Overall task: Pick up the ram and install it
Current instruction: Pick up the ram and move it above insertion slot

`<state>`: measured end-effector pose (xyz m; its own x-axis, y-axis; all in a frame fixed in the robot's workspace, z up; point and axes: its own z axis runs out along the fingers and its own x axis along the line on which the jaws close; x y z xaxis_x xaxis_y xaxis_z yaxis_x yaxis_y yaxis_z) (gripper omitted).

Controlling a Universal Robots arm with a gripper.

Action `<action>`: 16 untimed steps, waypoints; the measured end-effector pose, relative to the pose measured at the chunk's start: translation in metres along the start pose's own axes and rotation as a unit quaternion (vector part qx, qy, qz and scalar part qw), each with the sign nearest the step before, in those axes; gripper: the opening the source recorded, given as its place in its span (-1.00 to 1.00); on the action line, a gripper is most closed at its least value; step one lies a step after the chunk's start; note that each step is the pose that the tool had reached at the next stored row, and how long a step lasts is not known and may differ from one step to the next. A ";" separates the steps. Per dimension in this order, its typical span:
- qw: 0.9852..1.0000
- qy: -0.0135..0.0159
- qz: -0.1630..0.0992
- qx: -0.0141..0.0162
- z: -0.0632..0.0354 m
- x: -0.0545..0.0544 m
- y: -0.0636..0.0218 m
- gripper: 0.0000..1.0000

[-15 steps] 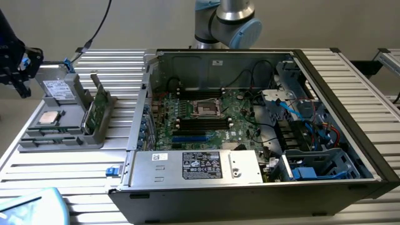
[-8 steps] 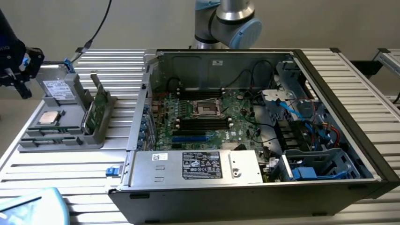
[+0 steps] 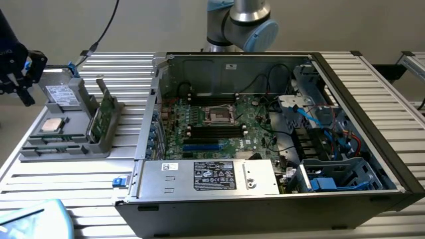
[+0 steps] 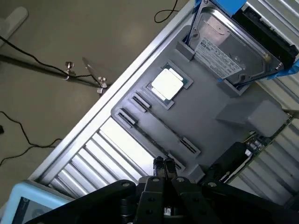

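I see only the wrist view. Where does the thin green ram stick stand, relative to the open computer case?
Observer: The thin green ram stick stands on edge in the grey plastic tray, at the exterior view's left of the open black computer case.
Operator: Does any stick sit in the motherboard's slots?
Observer: No, the long black slots beside the processor socket appear empty.

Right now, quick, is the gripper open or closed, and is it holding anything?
Gripper: closed, fingertips together with nothing between them, over the grey plastic parts tray.
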<state>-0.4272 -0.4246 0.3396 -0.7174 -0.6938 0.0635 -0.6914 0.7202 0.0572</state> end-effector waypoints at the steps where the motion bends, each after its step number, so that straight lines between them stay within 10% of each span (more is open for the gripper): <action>1: 1.000 0.000 -0.009 0.000 0.0003 0.000 0.0000 -0.79; 9: 0.997 0.002 -0.082 0.003 0.0025 0.000 -0.0001 -0.79; 16: 0.989 0.004 -0.145 0.005 0.0048 0.000 -0.0003 -0.79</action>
<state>-0.4272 -0.4246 0.3347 -0.4879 -0.8713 0.0532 -0.8690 0.4906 0.0651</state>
